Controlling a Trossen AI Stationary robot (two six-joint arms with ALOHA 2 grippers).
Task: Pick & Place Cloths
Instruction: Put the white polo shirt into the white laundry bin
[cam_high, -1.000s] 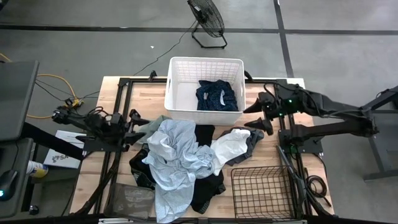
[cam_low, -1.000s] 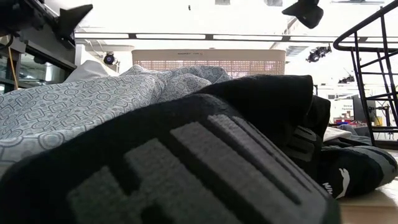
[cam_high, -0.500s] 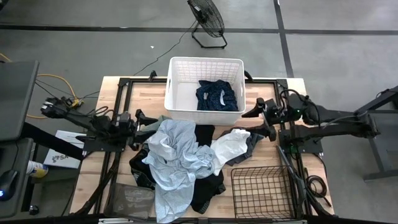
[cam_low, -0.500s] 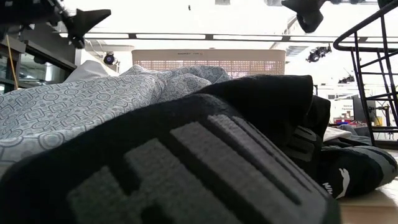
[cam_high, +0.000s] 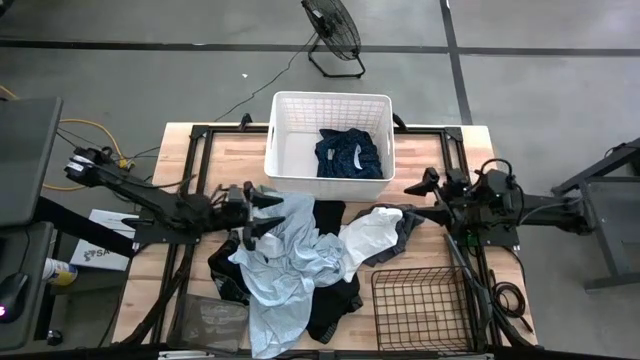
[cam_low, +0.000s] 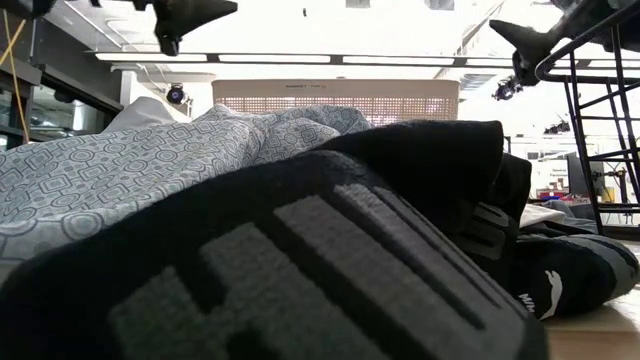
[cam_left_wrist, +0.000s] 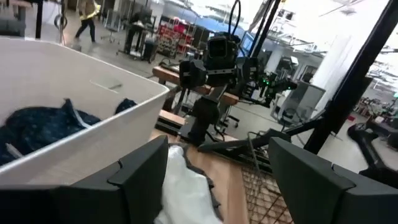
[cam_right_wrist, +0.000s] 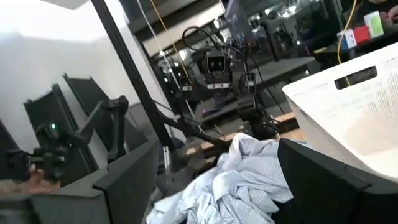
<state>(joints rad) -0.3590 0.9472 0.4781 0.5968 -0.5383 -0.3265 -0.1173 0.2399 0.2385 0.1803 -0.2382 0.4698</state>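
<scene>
My left gripper hangs with fingers spread and nothing between them, right over the back-left part of the light blue patterned shirt. In the left wrist view both fingers stand well apart, empty air between them, the white laundry basket just beyond, with the dark navy dotted garment lying inside it.

My right gripper is spread wide too and empty, pulled in beside its own base at the table's right side, near the white-grey garment but not touching it. That arm looks to be waiting.

The rest of the cloths sit heaped mid-table: the blue shirt on top, a black garment with grey lettering under and in front of it, a sage green piece at the back-left corner, the black wire basket at front-right.

The step in hand, as I judge it, is a pick from the heap with my left. To do it well I want to come straight down onto a raised fold of the blue shirt, not a flat stretch, so both fingers bite fabric. Pinch one layer only if I can; the black garment is tucked beneath and could drag along. Lift high before swinging to the white basket, since this shirt is large and its tail could snag the basket rim or sweep neighbours off the wooden table.
</scene>
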